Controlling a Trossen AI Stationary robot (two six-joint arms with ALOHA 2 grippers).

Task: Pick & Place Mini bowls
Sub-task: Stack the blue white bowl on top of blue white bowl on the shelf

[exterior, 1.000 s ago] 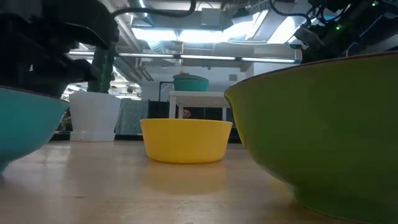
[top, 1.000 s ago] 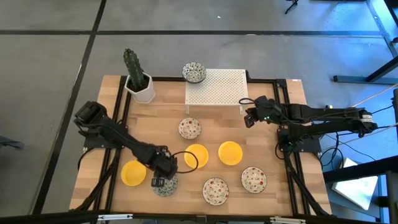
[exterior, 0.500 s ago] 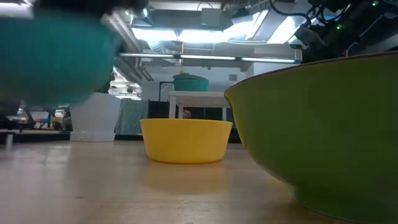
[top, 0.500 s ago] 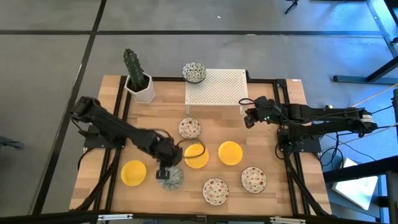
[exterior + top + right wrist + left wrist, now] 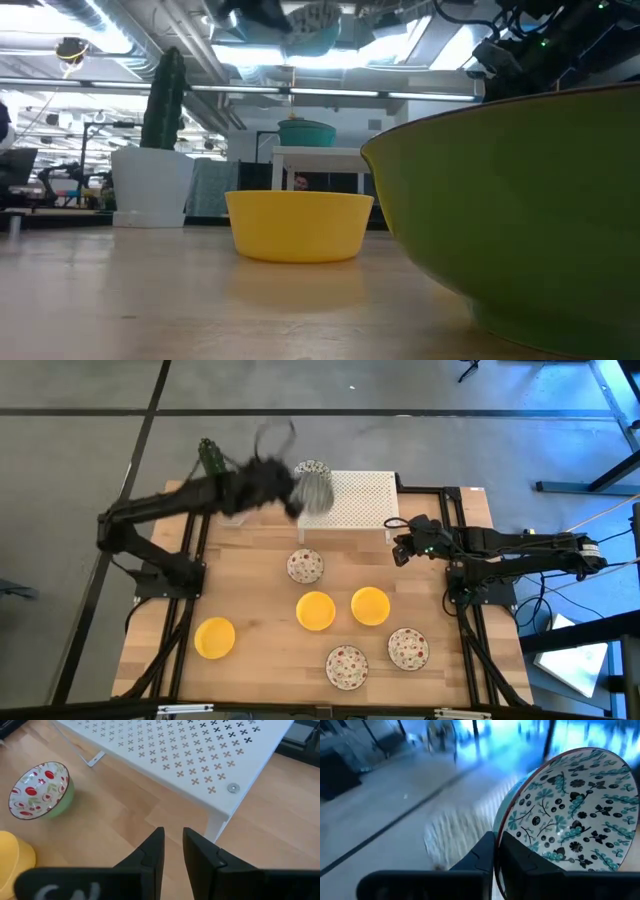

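Note:
My left gripper (image 5: 496, 851) is shut on a white mini bowl with teal-green speckles (image 5: 314, 491), high over the left end of the white perforated rack (image 5: 352, 500); the low view shows this bowl (image 5: 312, 24) up in the air. A second teal bowl (image 5: 309, 466) stands on its base at the rack's far left corner. Three yellow bowls (image 5: 316, 611) and three red-speckled bowls (image 5: 305, 566) stand on the wooden table. My right gripper (image 5: 399, 551) hovers by the rack's near right corner, its fingers (image 5: 189, 840) a narrow gap apart with nothing between them. My left gripper pinches the teal-speckled bowl's rim (image 5: 503, 831) between its two fingers, one on the inner wall and one on the outer. The bowl is lifted clear of table and rack. It hangs tilted, its speckled inside turned toward the wrist camera.
A white pot with a green cactus (image 5: 212, 464) stands at the far left corner, partly behind my left arm. A red-speckled bowl (image 5: 520, 220) fills the low view's right side. Bare wood lies at the near left, around the yellow bowl (image 5: 215, 638).
My left gripper has shut on the teal-speckled bowl near the table's front edge, lifted it clear and swung it fast toward the far edge, high above the rack's left end. The bowl has tipped onto a slant. The right arm has kept still.

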